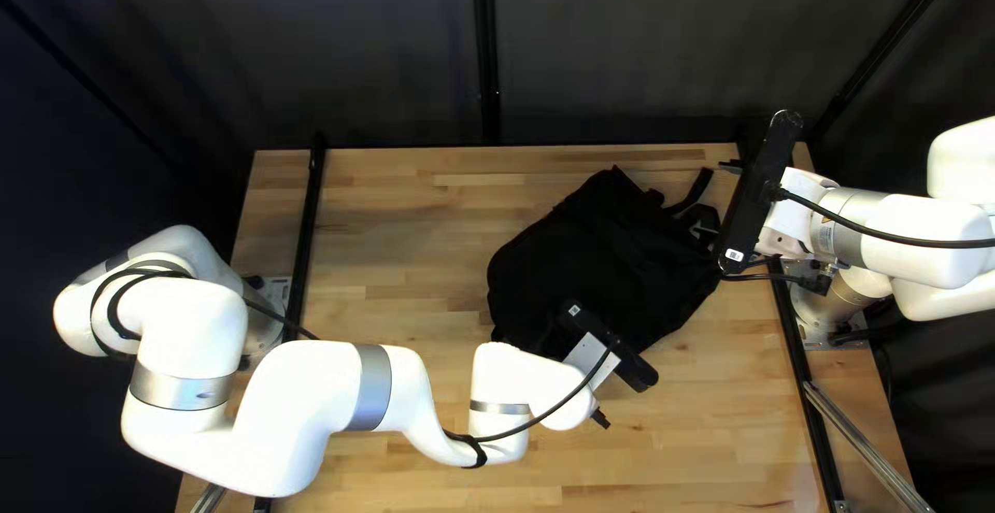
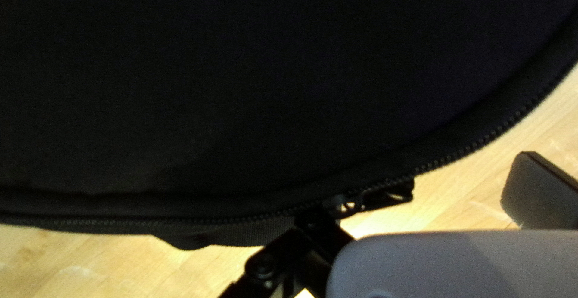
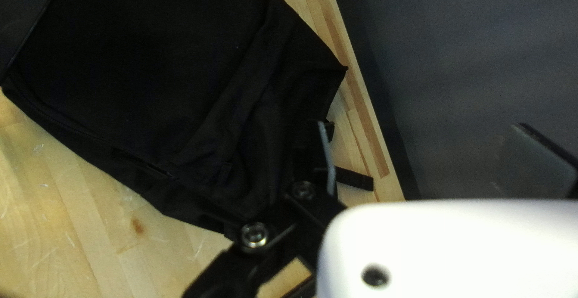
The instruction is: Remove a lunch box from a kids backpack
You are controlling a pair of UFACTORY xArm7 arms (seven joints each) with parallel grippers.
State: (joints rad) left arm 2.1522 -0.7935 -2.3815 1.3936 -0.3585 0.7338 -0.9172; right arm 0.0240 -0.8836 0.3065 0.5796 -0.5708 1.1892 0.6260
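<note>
Well, the table (image 1: 404, 233) is pale planked wood, with a brown mark (image 3: 138, 226) and light scratches in its surface. Behind it hangs a dark curtain (image 1: 342, 47), split by a black post (image 1: 485, 47), and black rails (image 1: 309, 223) run along both sides of the tabletop.

The black backpack (image 1: 591, 244) lies right of the middle in the top left view, a strap (image 1: 692, 194) reaching toward the right gripper (image 1: 717, 198). Its cloth is so dark that folds and pockets melt together, and it hides whatever is inside, so I can't tell where the lunch box is.

The left gripper (image 1: 593, 355) is over the backpack's near edge, partly covering it. In the left wrist view its fingers stand wide apart, one right by the curved zipper (image 2: 463, 150), the other over bare wood. The right gripper's fingers are spread too, with one beside the strap end; whether they touch, I can't make out. A smooth dark piece (image 3: 24, 9) over the backpack is cut off in the right wrist view, too little showing to say what it is.
</note>
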